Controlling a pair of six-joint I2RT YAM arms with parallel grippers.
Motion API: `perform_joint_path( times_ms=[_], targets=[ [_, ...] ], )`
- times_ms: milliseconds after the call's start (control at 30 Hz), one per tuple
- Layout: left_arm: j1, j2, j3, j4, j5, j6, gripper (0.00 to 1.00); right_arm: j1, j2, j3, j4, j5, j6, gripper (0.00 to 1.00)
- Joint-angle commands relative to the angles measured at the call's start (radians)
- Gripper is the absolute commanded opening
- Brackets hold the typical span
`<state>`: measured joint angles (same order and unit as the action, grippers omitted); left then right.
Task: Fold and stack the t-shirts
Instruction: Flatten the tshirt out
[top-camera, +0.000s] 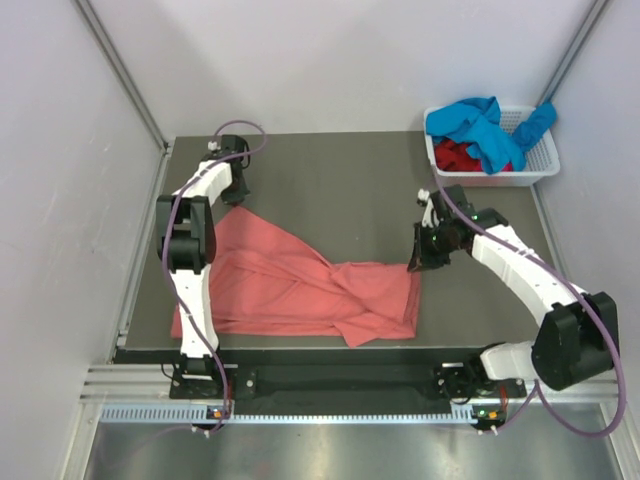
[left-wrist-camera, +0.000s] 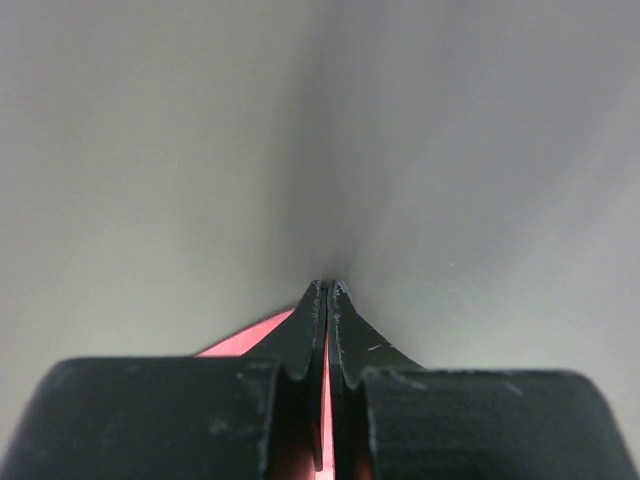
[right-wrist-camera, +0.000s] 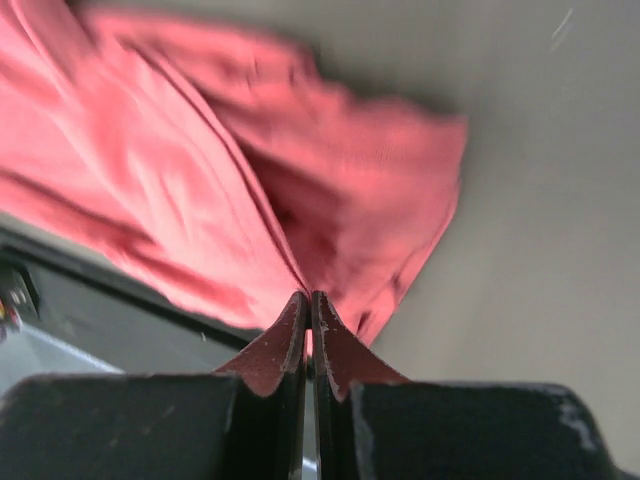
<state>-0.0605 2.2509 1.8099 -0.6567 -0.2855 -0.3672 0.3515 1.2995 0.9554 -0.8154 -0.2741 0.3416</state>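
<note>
The salmon-pink t-shirt (top-camera: 290, 285) lies rumpled across the near half of the dark table. It runs from the left edge to right of centre. My left gripper (top-camera: 238, 195) is at the shirt's far left corner. In the left wrist view my left gripper (left-wrist-camera: 328, 288) is shut, with pink cloth (left-wrist-camera: 240, 342) showing between and under the fingers. My right gripper (top-camera: 415, 265) is at the shirt's far right corner. In the right wrist view my right gripper (right-wrist-camera: 308, 297) is shut on the shirt (right-wrist-camera: 200, 170), whose folds converge at the tips.
A white slotted basket (top-camera: 545, 165) stands at the far right corner. It holds a bright blue shirt (top-camera: 480, 125) and a dark red shirt (top-camera: 460, 155). Bare table (top-camera: 340, 185) lies behind the pink shirt. White walls enclose the table.
</note>
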Motion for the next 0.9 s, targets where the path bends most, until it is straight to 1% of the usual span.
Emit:
perform_joint_path(
  times_ms=[0, 33, 100, 133, 200, 233, 300, 333, 400, 433, 500, 533, 600, 633, 667, 733, 800, 867],
  targets=[
    [0.001, -0.068, 0.046, -0.038, -0.021, -0.013, 0.0, -0.045, 0.053, 0.158, 0.013, 0.084, -0.036, 0.0],
    [0.001, -0.091, 0.046, -0.041, -0.017, -0.019, 0.0, -0.052, 0.072, 0.234, 0.012, 0.107, -0.039, 0.0],
    [0.001, -0.163, 0.046, -0.043, -0.014, -0.032, 0.0, -0.071, 0.13, 0.325, -0.002, 0.14, -0.035, 0.0],
    [0.001, -0.213, 0.043, -0.038, -0.017, -0.032, 0.0, -0.08, 0.151, 0.429, -0.016, 0.189, -0.024, 0.0],
    [0.001, -0.263, 0.036, -0.026, -0.027, -0.039, 0.0, -0.085, 0.207, 0.535, -0.033, 0.217, 0.003, 0.0],
    [0.001, -0.313, 0.032, -0.018, -0.027, -0.044, 0.0, -0.085, 0.221, 0.637, -0.04, 0.249, 0.01, 0.0],
    [0.001, -0.367, 0.008, 0.018, -0.017, -0.059, 0.0, -0.085, 0.241, 0.712, -0.041, 0.294, 0.023, 0.0],
    [0.001, -0.423, -0.001, 0.029, -0.017, -0.065, 0.0, -0.088, 0.245, 0.777, -0.042, 0.344, 0.023, 0.0],
    [0.002, -0.486, -0.029, 0.057, -0.03, -0.091, 0.0, -0.094, 0.245, 0.833, -0.034, 0.386, 0.017, 0.0],
    [0.001, -0.548, -0.035, 0.061, -0.037, -0.104, 0.0, -0.101, 0.241, 0.877, -0.016, 0.41, 0.019, 0.0],
    [0.002, -0.612, -0.038, 0.055, -0.049, -0.139, 0.0, -0.109, 0.204, 0.896, 0.034, 0.415, 0.013, 0.0],
    [0.002, -0.678, -0.037, 0.052, -0.055, -0.148, 0.0, -0.112, 0.183, 0.892, 0.076, 0.426, 0.008, 0.0],
    [0.002, -0.752, -0.031, 0.046, -0.067, -0.161, 0.0, -0.112, 0.1, 0.867, 0.215, 0.437, -0.004, 0.0],
    [0.002, -0.824, -0.029, 0.048, -0.072, -0.159, 0.0, -0.112, 0.072, 0.861, 0.255, 0.449, -0.006, 0.0],
    [0.002, -0.858, -0.021, 0.052, -0.076, -0.147, 0.0, -0.114, 0.019, 0.859, 0.333, 0.45, -0.003, 0.0],
    [0.002, -0.953, -0.005, 0.055, -0.089, -0.13, 0.0, -0.111, -0.034, 0.852, 0.404, 0.438, -0.004, 0.0],
    [0.002, -1.007, 0.032, 0.051, -0.099, -0.11, 0.0, -0.112, -0.12, 0.838, 0.508, 0.443, -0.012, 0.0],
    [0.002, -1.086, 0.057, 0.063, -0.1, -0.093, 0.0, -0.112, -0.188, 0.847, 0.556, 0.446, -0.007, 0.0]
  ],
)
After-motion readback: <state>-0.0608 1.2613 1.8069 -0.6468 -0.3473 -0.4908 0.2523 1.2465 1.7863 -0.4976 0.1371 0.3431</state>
